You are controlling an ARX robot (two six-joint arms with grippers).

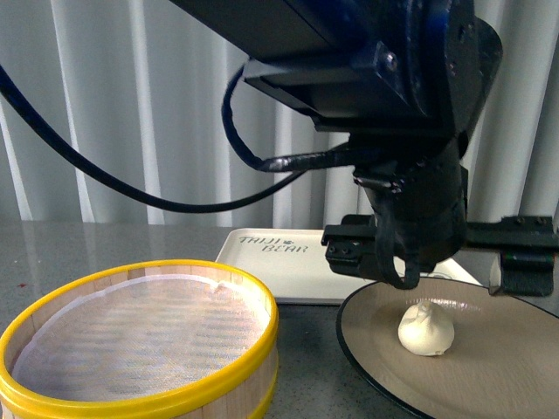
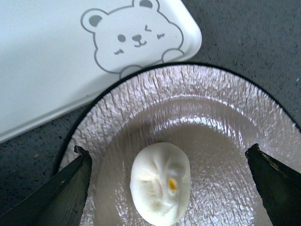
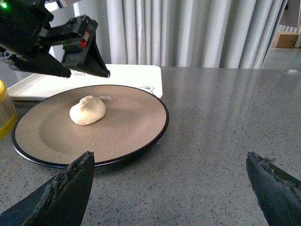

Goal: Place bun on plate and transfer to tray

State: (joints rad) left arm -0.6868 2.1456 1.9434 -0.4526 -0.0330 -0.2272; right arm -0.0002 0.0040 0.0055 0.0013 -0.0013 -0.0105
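Note:
The white pleated bun (image 1: 426, 329) lies on the beige plate (image 1: 498, 375) with the thin black rim, at the front right. My left gripper (image 1: 434, 269) hovers just above the bun, open and empty. In the left wrist view its fingers (image 2: 75, 183) stand well apart on either side of the bun (image 2: 160, 182), clear of it. The cream tray (image 1: 288, 262) printed "TAIJI BEAR" lies behind the plate, and the plate's far rim overlaps its near edge (image 2: 47, 61). My right gripper (image 3: 169, 155) is open and empty over bare tabletop beside the plate (image 3: 117, 127).
A yellow-rimmed wooden steamer basket (image 1: 140, 349), holding only its white liner, stands at the front left beside the plate. The grey speckled tabletop (image 3: 225, 122) stretches away on the plate's other side. White curtains hang behind the table.

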